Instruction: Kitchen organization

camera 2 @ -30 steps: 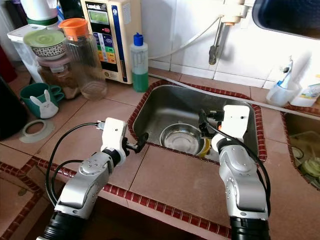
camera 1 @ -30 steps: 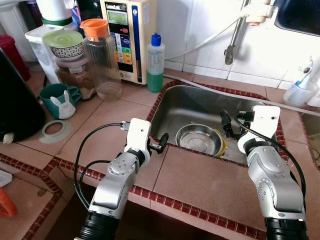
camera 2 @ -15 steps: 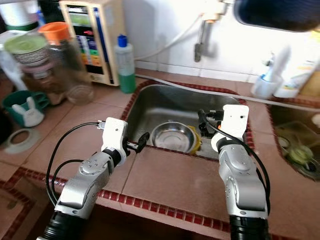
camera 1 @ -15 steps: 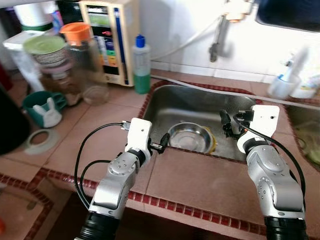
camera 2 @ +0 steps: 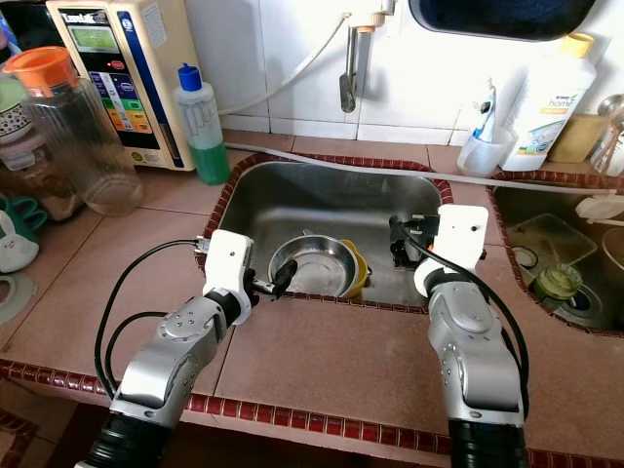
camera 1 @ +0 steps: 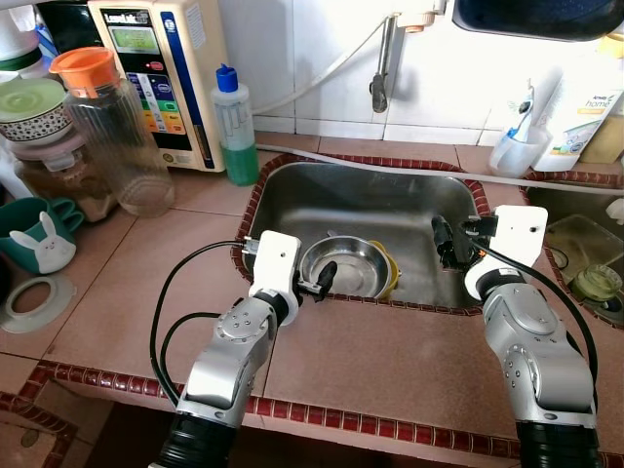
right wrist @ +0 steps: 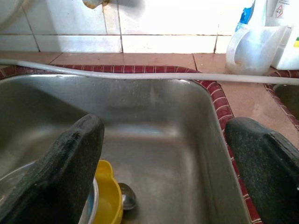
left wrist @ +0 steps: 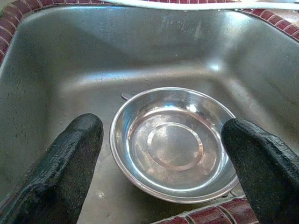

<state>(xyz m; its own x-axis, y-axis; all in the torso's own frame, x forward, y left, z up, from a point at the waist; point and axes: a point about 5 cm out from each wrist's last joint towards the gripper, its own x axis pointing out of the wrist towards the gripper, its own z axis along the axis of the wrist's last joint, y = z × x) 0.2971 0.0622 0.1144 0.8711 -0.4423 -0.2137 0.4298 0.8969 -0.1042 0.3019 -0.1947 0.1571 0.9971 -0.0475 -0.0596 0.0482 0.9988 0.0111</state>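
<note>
Both claws hung with fingers apart above the sink [camera 1: 292, 190], the left claw [camera 1: 325, 278] over the steel bowl [left wrist: 174, 142] near its front wall, so a steep grip could slip on the smooth rim and push it against the yellow cup [right wrist: 108, 196].

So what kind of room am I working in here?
A home kitchen, at the sink counter. A steel sink is set into a tiled counter, with a steel bowl in it, a faucet above, and a green soap bottle beside it.
</note>
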